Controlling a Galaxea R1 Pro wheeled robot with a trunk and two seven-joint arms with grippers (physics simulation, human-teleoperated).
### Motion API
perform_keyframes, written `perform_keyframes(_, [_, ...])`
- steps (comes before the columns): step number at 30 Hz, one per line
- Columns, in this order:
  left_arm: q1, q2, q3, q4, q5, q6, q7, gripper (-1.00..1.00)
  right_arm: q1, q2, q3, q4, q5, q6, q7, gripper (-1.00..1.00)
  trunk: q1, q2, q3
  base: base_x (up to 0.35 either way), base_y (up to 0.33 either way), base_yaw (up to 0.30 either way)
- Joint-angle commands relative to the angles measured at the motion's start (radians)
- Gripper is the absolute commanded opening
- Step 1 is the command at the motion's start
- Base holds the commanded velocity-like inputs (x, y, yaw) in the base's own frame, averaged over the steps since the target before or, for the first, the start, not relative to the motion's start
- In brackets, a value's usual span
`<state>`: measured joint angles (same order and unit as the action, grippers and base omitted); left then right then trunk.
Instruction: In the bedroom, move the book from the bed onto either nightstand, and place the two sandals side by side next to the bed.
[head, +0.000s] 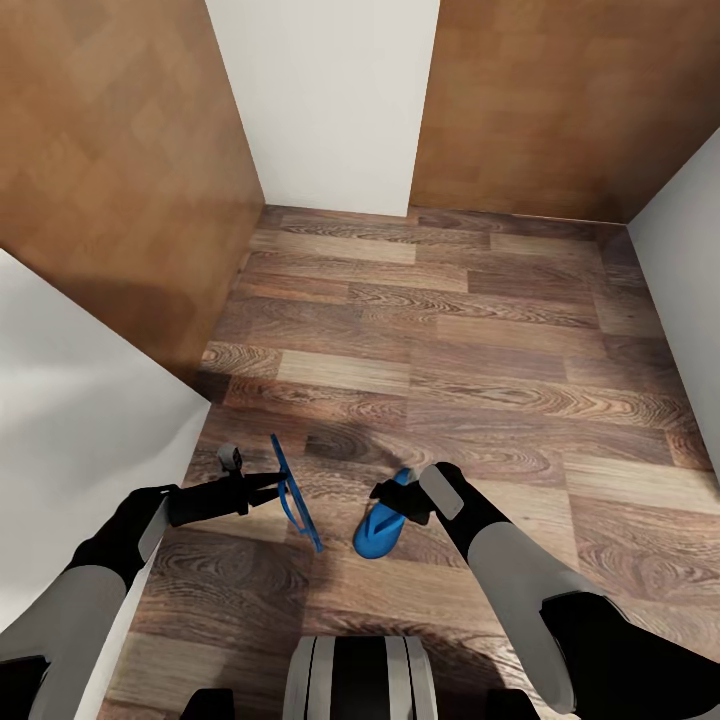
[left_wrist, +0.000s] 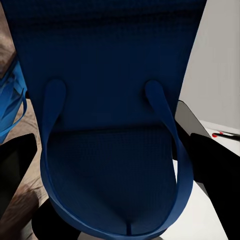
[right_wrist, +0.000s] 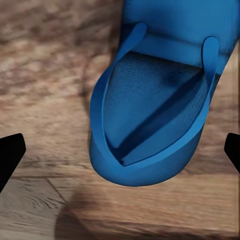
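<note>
Gripping one blue sandal (head: 293, 493) edge-on, left fingers (head: 262, 484) clamped, right fingers (head: 388, 491) apart, second sandal (head: 380, 527) below.

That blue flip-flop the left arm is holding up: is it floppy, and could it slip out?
The sandal hangs edge-on from the left gripper without visibly drooping, so it is probably fairly stiff. It looks thin, so likely light. Its textured sole should grip rather than slide, though a pinch across its width could let it swing.

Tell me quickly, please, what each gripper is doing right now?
Left gripper: shut on a blue sandal, held on edge above the floor.
Right gripper: fingers spread wide, over the other sandal lying on the floor; holding nothing.
</note>
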<state>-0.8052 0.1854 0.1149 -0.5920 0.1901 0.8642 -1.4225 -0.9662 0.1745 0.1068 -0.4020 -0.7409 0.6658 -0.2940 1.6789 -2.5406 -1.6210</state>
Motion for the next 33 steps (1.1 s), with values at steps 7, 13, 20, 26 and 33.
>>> perform_keyframes(7, [0.000, 0.000, 0.000, 0.000, 0.002, 0.010, -0.003, -1.00, 0.000, 0.000, 0.004, -0.001, -0.010, 0.002, -0.016, 1.00, 0.002, -0.001, -0.016, 0.000, 0.000, 0.000])
perform_keyframes(13, [0.000, 0.001, 0.000, 0.000, 0.002, 0.010, -0.003, -1.00, 0.000, 0.000, 0.004, -0.001, -0.010, 0.002, -0.017, 1.00, 0.003, -0.002, -0.031, 0.000, 0.000, 0.000])
perform_keyframes(20, [0.000, 0.002, 0.000, 0.002, 0.002, 0.010, -0.003, -1.00, 0.000, 0.000, 0.004, -0.001, -0.011, 0.002, -0.017, 1.00, 0.003, -0.002, -0.031, 0.000, 0.000, 0.000])
perform_keyframes(26, [0.000, 0.002, 0.000, 0.003, 0.002, 0.010, -0.003, -1.00, 0.000, 0.000, 0.004, -0.001, -0.011, 0.002, -0.017, 1.00, 0.003, -0.002, -0.031, 0.000, 0.000, 0.000])
perform_keyframes(33, [0.000, 0.002, 0.000, 0.003, 0.002, 0.010, -0.004, -1.00, 0.000, 0.000, 0.004, -0.001, -0.011, 0.002, -0.018, 1.00, 0.003, -0.002, -0.031, 0.000, 0.000, 0.000])
